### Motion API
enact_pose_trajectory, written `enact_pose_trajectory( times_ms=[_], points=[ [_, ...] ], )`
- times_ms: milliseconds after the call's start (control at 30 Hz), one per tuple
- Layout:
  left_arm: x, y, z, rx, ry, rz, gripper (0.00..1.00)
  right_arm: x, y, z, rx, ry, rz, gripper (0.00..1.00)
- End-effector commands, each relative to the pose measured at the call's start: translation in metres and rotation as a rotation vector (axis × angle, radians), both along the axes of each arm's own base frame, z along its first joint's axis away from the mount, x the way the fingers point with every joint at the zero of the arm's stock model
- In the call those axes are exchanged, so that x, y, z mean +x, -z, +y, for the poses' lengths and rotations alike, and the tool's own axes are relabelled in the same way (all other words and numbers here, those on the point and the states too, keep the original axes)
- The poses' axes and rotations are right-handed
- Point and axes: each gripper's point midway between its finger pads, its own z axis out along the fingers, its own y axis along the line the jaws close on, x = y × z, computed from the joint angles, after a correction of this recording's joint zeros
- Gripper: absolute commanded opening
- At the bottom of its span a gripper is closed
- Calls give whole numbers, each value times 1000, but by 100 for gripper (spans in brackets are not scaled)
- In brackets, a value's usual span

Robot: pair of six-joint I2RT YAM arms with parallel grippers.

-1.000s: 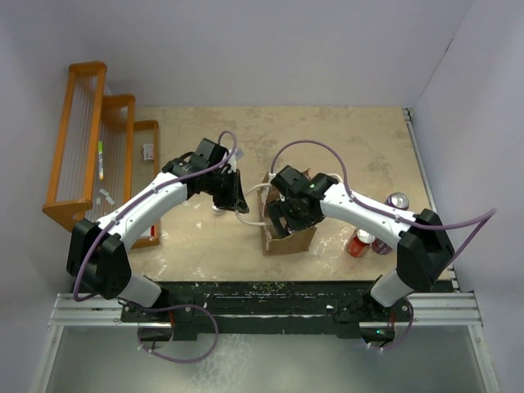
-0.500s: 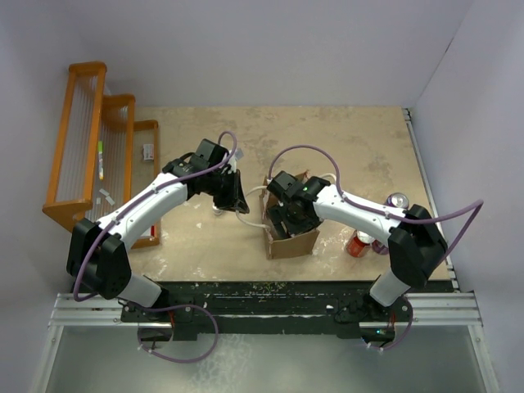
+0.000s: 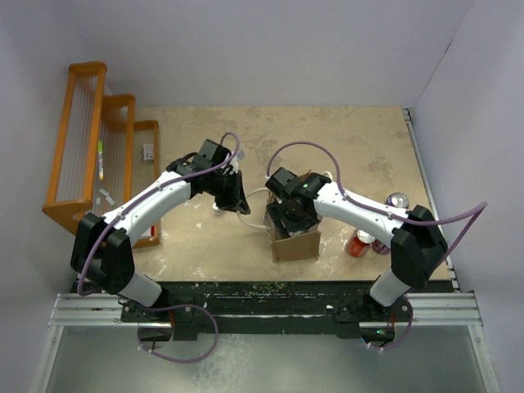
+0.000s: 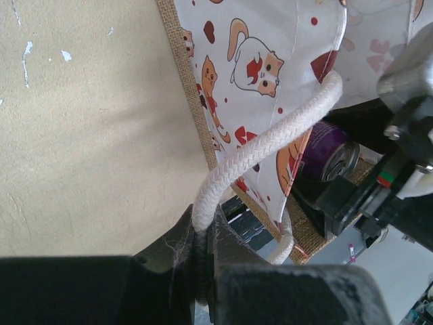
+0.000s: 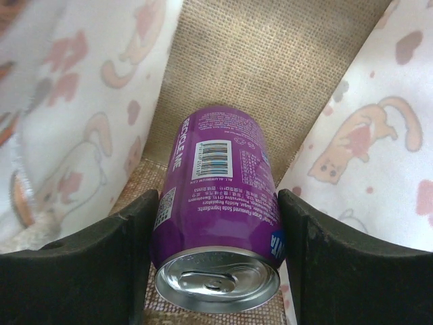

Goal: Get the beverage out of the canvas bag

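The canvas bag stands near the table's middle, its tan panel facing the near edge. In the left wrist view its white face carries red and orange cat prints. My left gripper is shut on one white cord handle and holds it out to the left of the bag. My right gripper reaches down into the bag. Its fingers press both sides of a purple beverage can lying on the burlap bottom, top end toward the camera. The can also shows in the left wrist view.
An orange wooden rack stands at the far left. A red can, a purple can and a silver-topped can sit at the right, beside my right arm. White walls close in the back and right.
The bag has shifted a little toward the right and near edge. My right gripper has closed on the purple can. The left gripper still holds the handle.
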Motion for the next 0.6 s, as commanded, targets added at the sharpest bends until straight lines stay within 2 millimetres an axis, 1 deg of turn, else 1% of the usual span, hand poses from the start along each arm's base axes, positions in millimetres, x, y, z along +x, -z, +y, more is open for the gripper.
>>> enact_pose_trajectory(
  times_ms=[0, 33, 67, 167, 300, 400, 467, 500, 533, 567],
  points=[
    [14, -17, -8, -41, 5, -62, 0, 11, -36, 13, 68, -2, -67, 18],
    [14, -17, -8, -40, 6, -64, 0, 9, -36, 15, 72, 4, -54, 14],
    [14, -16, -7, -38, 6, -62, 0, 11, -37, 17, 79, 20, -59, 12],
    [15, -17, -7, -37, 4, -65, 0, 27, -38, 23, 74, 38, -111, 12],
    [15, -19, -8, -39, 7, -73, 0, 41, -21, 30, 41, 60, -129, 12],
    [16, -19, -6, -32, 10, -78, 0, 47, -13, 28, 8, 58, -143, 17],
    [15, -18, -5, -24, 8, -77, 0, 47, -5, 25, -17, 55, -137, 26],
    [15, -19, -4, -23, 7, -81, 0, 47, -1, 22, -31, 55, -134, 34],
    [15, -20, -4, -24, 8, -83, 0, 46, 2, 20, -46, 55, -131, 43],
    [15, -20, -4, -23, 6, -85, 0, 46, 4, 17, -60, 57, -130, 57]
  ],
)
